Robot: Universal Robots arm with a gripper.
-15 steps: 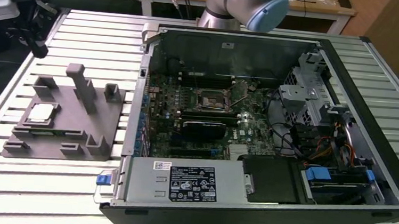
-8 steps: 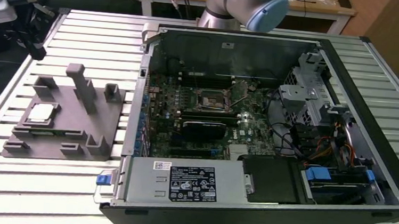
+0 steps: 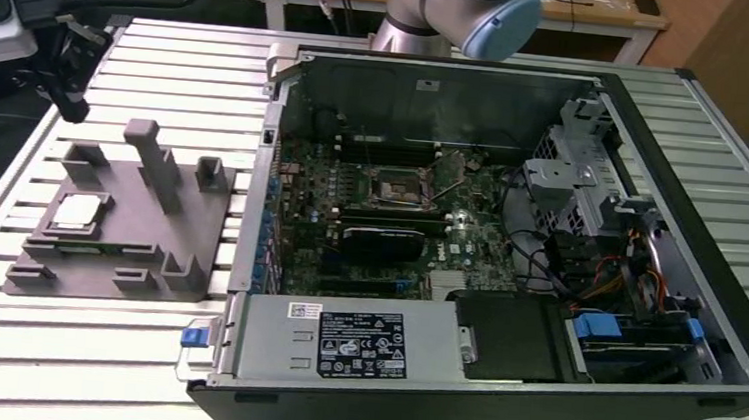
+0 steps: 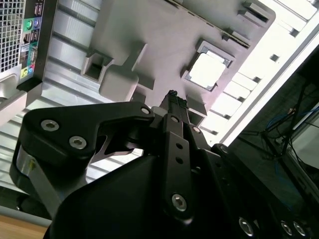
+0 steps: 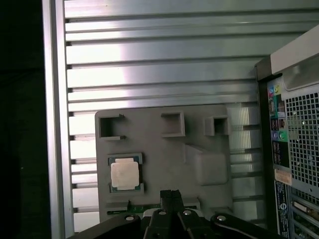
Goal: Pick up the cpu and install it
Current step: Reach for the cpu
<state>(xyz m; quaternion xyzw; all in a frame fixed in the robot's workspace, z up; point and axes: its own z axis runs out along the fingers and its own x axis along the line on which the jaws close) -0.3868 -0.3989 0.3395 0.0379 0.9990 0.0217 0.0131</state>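
The cpu [image 3: 76, 212], a small flat square chip with a pale silver top, lies in its recess on the large grey fixture [image 3: 144, 242] to the exterior view's left of the open computer case. Both wrist views look down on the cpu [image 4: 207, 69] [image 5: 124, 174] resting there, untouched. My gripper [image 3: 73, 106] hangs in the air beyond the fixture's far end, well apart from the chip. Its black fingertips [image 4: 173, 97] [image 5: 170, 194] are pressed together with nothing between them. Inside the case, the motherboard's square socket [image 3: 392, 185] sits near the middle.
The open case [image 3: 507, 231] takes up the exterior view's right, with a drive cage, cables and a power supply [image 3: 337, 338] along the near side. Raised blocks [image 3: 146, 142] stand on the fixture. The slatted metal table [image 3: 69, 357] ends at an edge on the left.
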